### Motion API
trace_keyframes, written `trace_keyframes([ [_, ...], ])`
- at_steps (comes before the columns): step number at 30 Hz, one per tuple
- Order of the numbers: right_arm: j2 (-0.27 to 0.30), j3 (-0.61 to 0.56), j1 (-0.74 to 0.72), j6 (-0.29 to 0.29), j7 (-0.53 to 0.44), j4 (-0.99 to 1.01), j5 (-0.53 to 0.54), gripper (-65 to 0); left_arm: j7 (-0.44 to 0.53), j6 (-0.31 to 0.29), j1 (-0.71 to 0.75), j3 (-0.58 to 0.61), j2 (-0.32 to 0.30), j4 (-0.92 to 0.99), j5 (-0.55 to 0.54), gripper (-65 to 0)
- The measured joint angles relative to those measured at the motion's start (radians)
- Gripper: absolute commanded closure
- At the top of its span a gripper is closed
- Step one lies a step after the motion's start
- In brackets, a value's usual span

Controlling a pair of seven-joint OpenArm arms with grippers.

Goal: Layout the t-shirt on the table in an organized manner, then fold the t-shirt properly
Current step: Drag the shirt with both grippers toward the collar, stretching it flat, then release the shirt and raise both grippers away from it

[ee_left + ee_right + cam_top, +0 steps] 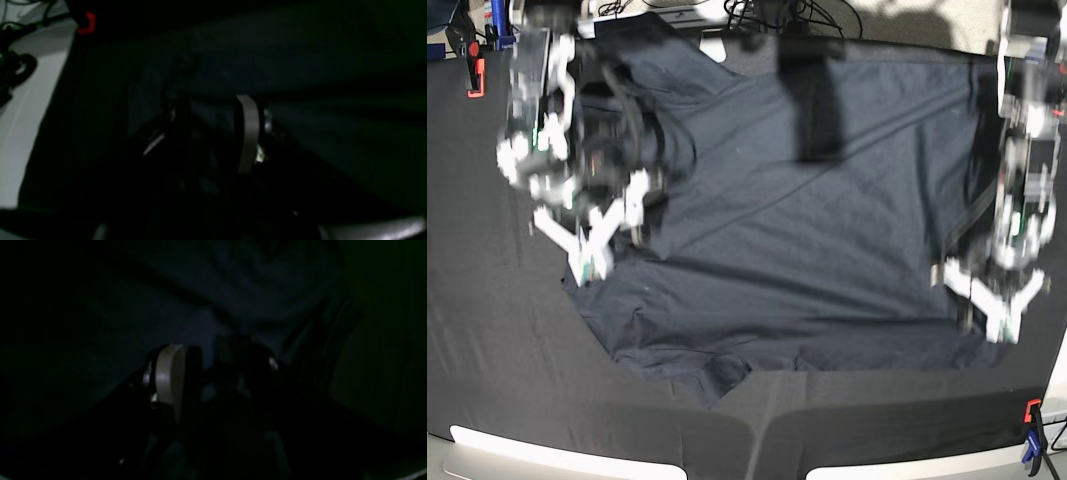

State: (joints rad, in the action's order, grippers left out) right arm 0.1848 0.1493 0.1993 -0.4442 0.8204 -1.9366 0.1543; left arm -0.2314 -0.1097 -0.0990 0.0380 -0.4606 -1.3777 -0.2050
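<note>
Navy t-shirt [797, 230] lies spread but creased on the bench [487, 330]; no fold made yet. Left hand [997, 300] and right hand [592, 235] both gape apart, gripping nothing.

Dark navy t-shirt [807, 240] on matte black table [487, 330]; orange clamp [473, 76]; white tools.

You have an orange clamp [474, 76] at the far left corner of the base view, and a second clamp [1032, 440], orange on top with blue grips, at the near right corner. A tangle of black cables [777, 14] lies along the far edge. In the left wrist view, dark cables [15, 65] sit on a pale surface.
</note>
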Motion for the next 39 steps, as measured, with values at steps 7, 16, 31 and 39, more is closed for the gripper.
trace_keyframes([
  [7, 0.0, 0.109, 0.159, -0.02, -0.002, -0.142, 0.007, -29.9, -0.042, 0.0, 0.252, -0.128, -0.013, -0.257, -0.004, -20.1],
  [16, 0.0, 0.312, 0.236, -0.166, 0.059, -0.153, 0.251, -29.9, -0.04, 0.001, 0.601, -0.298, -0.012, -0.486, -0.005, -20.1],
  [31, 0.004, 0.356, 0.236, -0.215, 0.11, -0.154, 0.337, -29.9, -0.111, -0.003, 0.871, -0.34, -0.001, -0.517, 0.132, -23.7],
  [39, 0.039, 0.356, 0.235, -0.215, 0.121, -0.154, 0.337, -29.9, -0.091, 0.019, 0.872, -0.427, 0.068, -0.381, 0.154, -23.7],
])
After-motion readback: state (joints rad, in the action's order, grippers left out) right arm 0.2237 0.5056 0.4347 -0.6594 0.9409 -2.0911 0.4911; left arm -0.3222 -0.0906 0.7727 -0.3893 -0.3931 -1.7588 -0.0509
